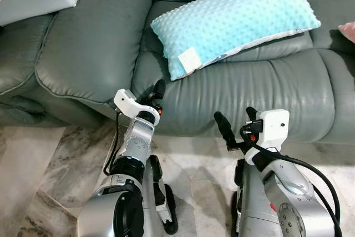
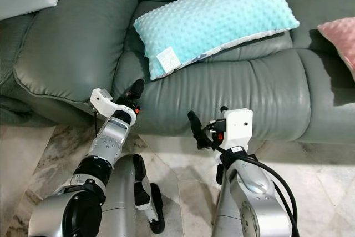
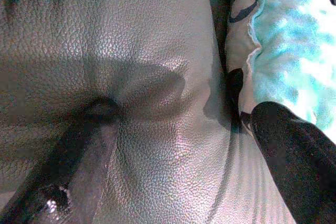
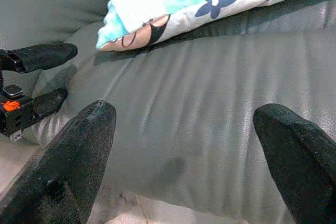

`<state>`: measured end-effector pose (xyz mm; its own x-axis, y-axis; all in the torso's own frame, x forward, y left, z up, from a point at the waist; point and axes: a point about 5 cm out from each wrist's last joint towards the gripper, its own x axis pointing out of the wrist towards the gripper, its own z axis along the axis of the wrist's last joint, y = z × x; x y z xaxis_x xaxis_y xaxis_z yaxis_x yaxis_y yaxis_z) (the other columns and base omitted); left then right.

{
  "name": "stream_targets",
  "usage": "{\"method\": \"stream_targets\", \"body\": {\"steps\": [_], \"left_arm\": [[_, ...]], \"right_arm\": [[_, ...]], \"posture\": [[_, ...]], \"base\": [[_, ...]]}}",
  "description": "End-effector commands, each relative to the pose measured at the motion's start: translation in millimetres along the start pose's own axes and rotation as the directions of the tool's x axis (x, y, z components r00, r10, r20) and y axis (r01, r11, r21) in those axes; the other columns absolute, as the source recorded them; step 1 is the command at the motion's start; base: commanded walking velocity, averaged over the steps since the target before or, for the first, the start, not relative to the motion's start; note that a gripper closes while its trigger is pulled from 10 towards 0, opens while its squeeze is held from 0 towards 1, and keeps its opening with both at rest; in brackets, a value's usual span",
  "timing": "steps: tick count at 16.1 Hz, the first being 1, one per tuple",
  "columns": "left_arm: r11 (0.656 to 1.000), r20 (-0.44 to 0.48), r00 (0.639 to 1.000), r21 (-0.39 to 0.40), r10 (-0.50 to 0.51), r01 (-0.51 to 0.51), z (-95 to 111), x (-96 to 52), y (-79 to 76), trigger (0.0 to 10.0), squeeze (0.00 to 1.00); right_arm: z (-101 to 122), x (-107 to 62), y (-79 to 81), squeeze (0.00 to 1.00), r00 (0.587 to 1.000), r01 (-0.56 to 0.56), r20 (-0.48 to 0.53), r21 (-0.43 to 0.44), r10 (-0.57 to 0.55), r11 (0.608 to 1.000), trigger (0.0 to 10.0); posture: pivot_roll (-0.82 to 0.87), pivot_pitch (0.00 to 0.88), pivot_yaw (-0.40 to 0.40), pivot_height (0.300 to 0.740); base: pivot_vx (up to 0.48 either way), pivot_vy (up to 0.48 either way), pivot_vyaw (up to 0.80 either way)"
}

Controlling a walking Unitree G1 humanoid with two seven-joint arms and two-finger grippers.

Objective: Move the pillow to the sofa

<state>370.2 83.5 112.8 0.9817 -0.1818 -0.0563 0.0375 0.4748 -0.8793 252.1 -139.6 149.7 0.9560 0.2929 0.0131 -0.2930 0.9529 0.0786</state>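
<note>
Two silver arms are seen lowest in the head view, raised over a marbled floor [image 1: 50,165] toward the front of a grey-green leather sofa [image 1: 266,87]. The left gripper [image 1: 158,94] is held against the sofa's front, just below the near corner of the pillow [image 1: 233,18], with its jaws spread apart and nothing between them; one finger [image 3: 79,156] is seen pressed to the leather in the wrist view. The right gripper [image 1: 236,123] is held short of the seat front, jaws likewise wide and empty. The turquoise dotted pillow, with a white label [image 1: 188,59] near its corner and a printed underside [image 4: 220,6], is already laid on the seat cushion, tilted across it, its near corner close to the seat's front edge. A pink cushion [image 2: 338,34] is seen at the far right of the seat.

The task is judged all but done. The main risk is thought to lie in the left arm: its raised finger is near the pillow's corner, and the corner could be snagged and the pillow dragged off the edge to the floor if the arm is swung upward. The leather could also be scuffed by the pressed finger.
</note>
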Motion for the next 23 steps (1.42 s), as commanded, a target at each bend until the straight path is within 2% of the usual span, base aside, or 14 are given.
{"method": "stream_targets", "body": {"steps": [1,3,4,6,10,11,13,15,16,18,19,20,22,23], "left_arm": [[0.98,-0.178,0.968,-0.121,-0.178,0.158,-75.3,0.5,-67.9,10.0,0.0],[0.979,-0.218,0.956,-0.087,-0.197,0.182,-85.1,-1.9,-72.1,10.0,0.0],[0.971,-0.296,0.93,0.032,-0.217,0.237,-97.7,-5.7,-76.7,10.0,0.0],[0.95,-0.337,0.908,0.095,-0.249,0.296,-105.7,-9.3,-81.5,10.0,0.0],[0.943,-0.346,0.907,0.136,-0.241,0.303,-102.6,-9.5,-74.4,10.0,0.0],[0.937,-0.338,0.913,0.177,-0.23,0.302,-97.3,-8.4,-69.3,10.0,0.0],[0.877,-0.287,0.935,0.37,-0.207,0.307,-72.9,-4.9,-52.9,10.0,0.0],[0.84,-0.225,0.959,0.475,-0.171,0.261,-42.4,-2.9,-32.3,10.0,0.0],[0.801,-0.193,0.97,0.552,-0.146,0.23,-16.0,-5.4,-11.8,10.0,0.0],[0.781,-0.191,0.972,0.583,-0.133,0.222,-8.5,-6.6,-4.7,10.0,0.0],[0.748,-0.208,0.969,0.62,-0.132,0.235,-3.9,-9.4,1.4,10.0,0.0],[0.691,-0.256,0.956,0.665,-0.146,0.283,-1.6,-14.7,7.4,10.0,0.0],[0.634,-0.311,0.933,0.689,-0.181,0.352,-9.5,-17.6,2.7,10.0,0.0],[0.599,-0.334,0.917,0.696,-0.217,0.396,-16.6,-18.5,-4.8,10.0,0.0]], "right_arm": [[-1.9,-1.4,7.1,0.0,1.0,-0.022,-0.004,0.008,0.022,1.0,10.0],[-1.4,-1.1,7.6,0.0,1.0,-0.02,-0.002,0.009,0.02,1.0,10.0],[-2.0,-1.4,8.4,0.0,1.0,-0.021,-0.002,0.012,0.021,1.0,10.0],[-4.3,-2.5,8.5,0.0,1.0,-0.017,-0.007,0.014,0.017,1.0,10.0],[-4.9,-0.4,8.0,0.0,1.0,-0.008,-0.004,0.016,0.008,1.0,10.0],[-4.5,0.8,7.2,0.0,1.0,-0.002,0.0,0.015,0.002,1.0,10.0],[0.2,-0.2,-3.4,0.0,0.995,0.097,0.03,-0.043,-0.095,0.994,10.0],[-3.6,-8.9,-20.7,0.0,0.976,0.218,0.008,-0.103,-0.218,0.97,10.0],[-8.7,-21.5,-35.8,0.0,0.952,0.302,-0.013,-0.144,-0.307,0.942,10.0],[-11.2,-23.9,-41.0,0.0,0.944,0.324,-0.02,-0.144,-0.331,0.935,10.0],[-11.4,-26.9,-44.5,0.0,0.939,0.338,-0.018,-0.155,-0.345,0.928,10.0],[-11.0,-31.5,-51.3,0.0,0.923,0.376,-0.008,-0.19,-0.385,0.907,10.0],[-10.1,-32.2,-54.4,0.0,0.915,0.397,0.003,-0.196,-0.404,0.897,10.0],[-9.5,-31.6,-55.1,0.0,0.911,0.407,0.011,-0.198,-0.413,0.892,10.0]], "posture": [[-0.2,0.331,0.197,0.581],[-0.2,0.331,0.201,0.581],[-0.2,0.333,0.205,0.581],[-0.19,0.331,0.207,0.581],[-0.19,0.326,0.209,0.581],[-0.19,0.322,0.209,0.581],[-0.18,0.305,0.207,0.581],[-0.18,0.285,0.206,0.581],[-0.18,0.272,0.206,0.581],[-0.18,0.256,0.209,0.581],[-0.18,0.239,0.214,0.581],[-0.19,0.222,0.221,0.581],[-0.19,0.21,0.225,0.581],[-0.2,0.195,0.228,0.581]], "base": [[0.0,0.0,0.0],[0.0,0.0,0.0],[0.0,0.0,0.0],[0.0,0.0,0.0],[0.0,0.0,0.0],[0.0,0.0,0.0],[0.0,0.0,0.0],[0.0,0.0,0.0],[0.0,0.0,0.0],[0.0,0.0,0.0],[0.0,0.0,0.0],[0.0,0.0,0.0],[0.0,0.0,0.0],[0.0,0.0,0.0]]}}
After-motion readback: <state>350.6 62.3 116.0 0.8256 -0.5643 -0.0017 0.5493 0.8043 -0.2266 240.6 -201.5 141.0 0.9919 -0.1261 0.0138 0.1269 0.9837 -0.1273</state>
